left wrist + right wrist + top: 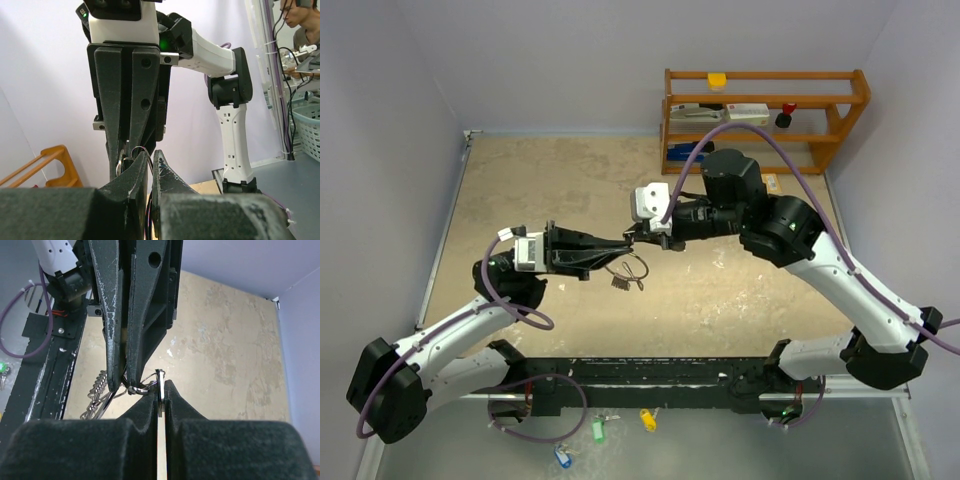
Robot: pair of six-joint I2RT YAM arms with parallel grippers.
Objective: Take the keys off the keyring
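My two grippers meet tip to tip above the middle of the table. My left gripper [622, 244] is shut on the thin wire keyring [139, 388], whose loop shows at its fingertips in the left wrist view [131, 148]. My right gripper [637, 238] is shut on a flat silver key [160, 390], seen edge-on between its pads, right beside the ring. Several other silver keys [623, 278] hang below the ring, high above the table; they also show in the right wrist view [97, 392]. I see no black or red tag.
A wooden shelf [765, 115] with small items stands at the back right. Green [598, 430], yellow [648, 420] and blue [562, 458] tagged keys lie by the near edge, in front of the arm bases. A person [300, 20] sits beyond the table.
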